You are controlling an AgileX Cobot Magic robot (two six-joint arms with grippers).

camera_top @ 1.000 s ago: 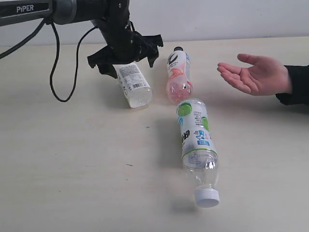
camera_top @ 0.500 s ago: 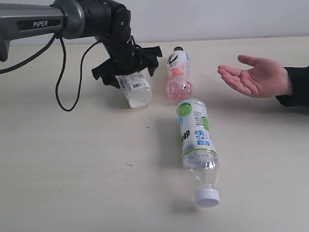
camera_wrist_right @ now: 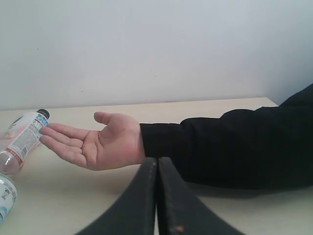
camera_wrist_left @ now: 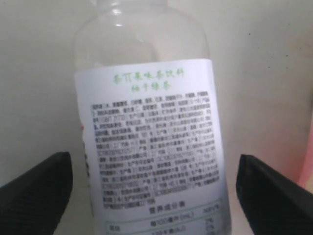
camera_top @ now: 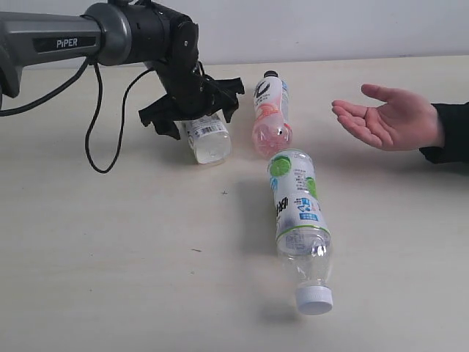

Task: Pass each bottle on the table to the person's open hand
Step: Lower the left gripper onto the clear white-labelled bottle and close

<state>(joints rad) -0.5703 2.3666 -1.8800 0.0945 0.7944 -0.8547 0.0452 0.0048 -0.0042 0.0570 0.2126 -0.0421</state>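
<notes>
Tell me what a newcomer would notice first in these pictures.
The black robot arm's left hand hangs over the far left of the table, its jaws spread wide either side of a lying white-labelled bottle. Across from it on the right, the person's open hand waits palm up. Between them lie a pink bottle with a black cap and, nearer the camera, a green-and-white bottle.

the word "piper" is printed in white on the grey tubular arm link. on the clear plastic bottle with a white paper label, two lines of green characters are set above a block of fine dark print, too blurred to be read. the print on the clear bottle with a green-and-white label and on the pink bottle with a black cap cannot be made out.
</notes>
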